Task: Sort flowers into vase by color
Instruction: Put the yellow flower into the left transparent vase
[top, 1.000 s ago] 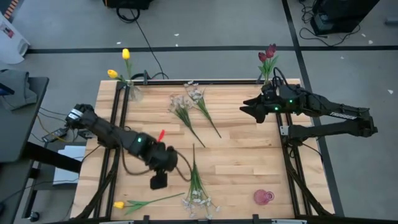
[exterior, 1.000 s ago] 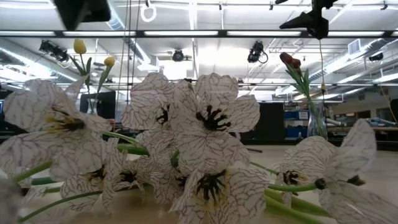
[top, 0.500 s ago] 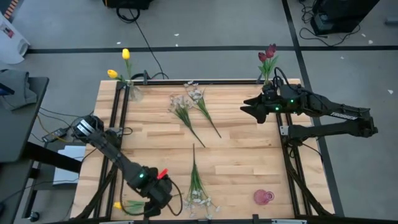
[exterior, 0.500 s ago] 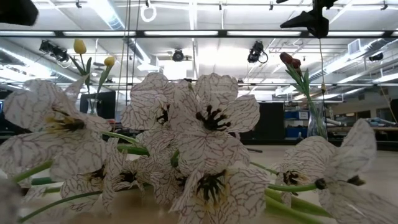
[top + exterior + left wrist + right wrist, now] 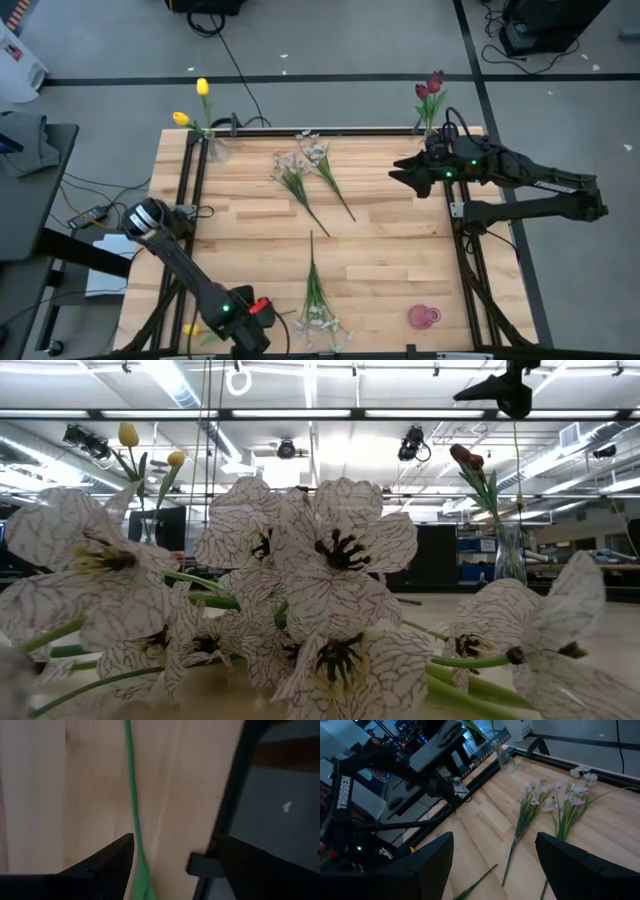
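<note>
Pale butcher-block wooden table [image 5: 380, 250] carries work part done. Nearest, the left gripper [image 5: 250, 335] hangs low at the front edge, fingers apart, empty, astride the green stem of a lone yellow tulip [image 5: 134, 815] lying flat; its bloom [image 5: 190, 329] pokes out just beside the gripper. Near it lies one spray of small whitish blossoms [image 5: 316, 300], with an empty pink glass vase [image 5: 423, 317] well apart. Two more whitish sprays [image 5: 305, 172] lie mid-table. Farther off, the right gripper [image 5: 400, 172] waits raised, fingers apart, holding nothing. Beside it, dark red tulips [image 5: 431, 88] stand in a clear vase; two yellow tulips [image 5: 193, 105] fill another, far from either gripper.
</note>
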Available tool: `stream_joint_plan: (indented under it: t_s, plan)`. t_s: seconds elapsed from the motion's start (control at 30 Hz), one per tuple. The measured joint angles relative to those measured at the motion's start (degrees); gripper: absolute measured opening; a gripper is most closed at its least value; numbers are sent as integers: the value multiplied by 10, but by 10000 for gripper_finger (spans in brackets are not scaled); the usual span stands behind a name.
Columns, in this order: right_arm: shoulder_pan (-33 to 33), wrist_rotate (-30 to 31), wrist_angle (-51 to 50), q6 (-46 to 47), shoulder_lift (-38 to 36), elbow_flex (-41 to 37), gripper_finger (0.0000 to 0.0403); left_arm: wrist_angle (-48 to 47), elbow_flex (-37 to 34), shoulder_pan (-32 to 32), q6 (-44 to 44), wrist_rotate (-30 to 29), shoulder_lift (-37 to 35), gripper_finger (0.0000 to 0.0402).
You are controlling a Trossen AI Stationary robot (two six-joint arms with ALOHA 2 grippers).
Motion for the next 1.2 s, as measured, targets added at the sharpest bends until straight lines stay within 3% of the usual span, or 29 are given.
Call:
stream_joint_plan:
  t_s: [0.47,0.8,1.2]
  plan:
    - [0,3,-2,-24,-34,0,293,-23,0,0,3,-20,72,284]
    - [-1,5,-4,-26,-53,0,293,4,0,0,4,-19,76,283]
    - [-1,5,-5,-20,-59,0,293,18,2,4,-12,-18,97,231]
